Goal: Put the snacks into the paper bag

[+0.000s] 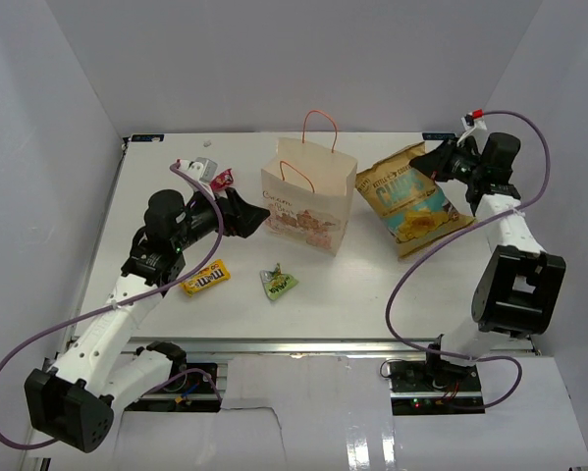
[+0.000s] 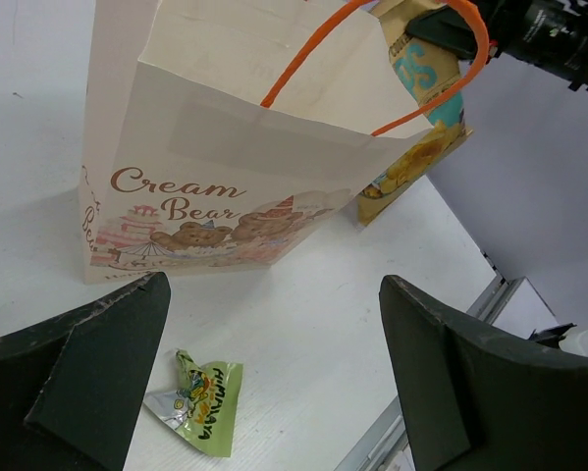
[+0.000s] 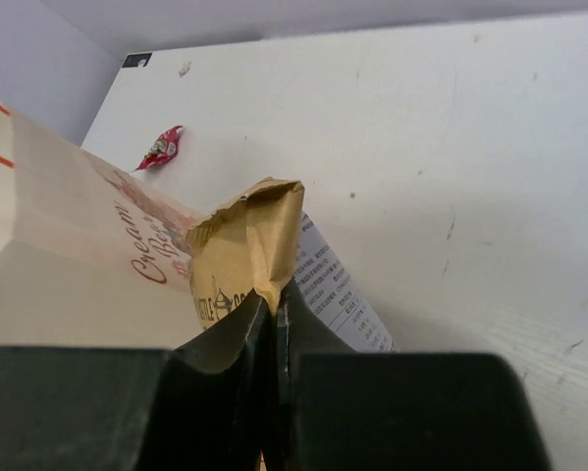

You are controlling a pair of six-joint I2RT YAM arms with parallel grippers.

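The beige paper bag (image 1: 306,206) stands upright mid-table, printed "Cream Bear" (image 2: 176,186), with orange handles. Right of it hangs the large yellow chip bag (image 1: 411,196), and my right gripper (image 1: 433,162) is shut on its top edge (image 3: 259,231). My left gripper (image 1: 254,214) stands open just left of the paper bag, with nothing between its fingers (image 2: 87,363). A small green packet (image 1: 279,283) lies in front of the paper bag (image 2: 203,402). The yellow M&M's packet (image 1: 205,279) lies left of it. Behind my left arm rests a red-pink packet (image 1: 222,179), also in the right wrist view (image 3: 162,147).
White walls close in the table on the left, back and right. A small grey block (image 1: 205,167) sits near the red-pink packet. The metal rail of the table's near edge (image 1: 303,345) runs between the arm bases.
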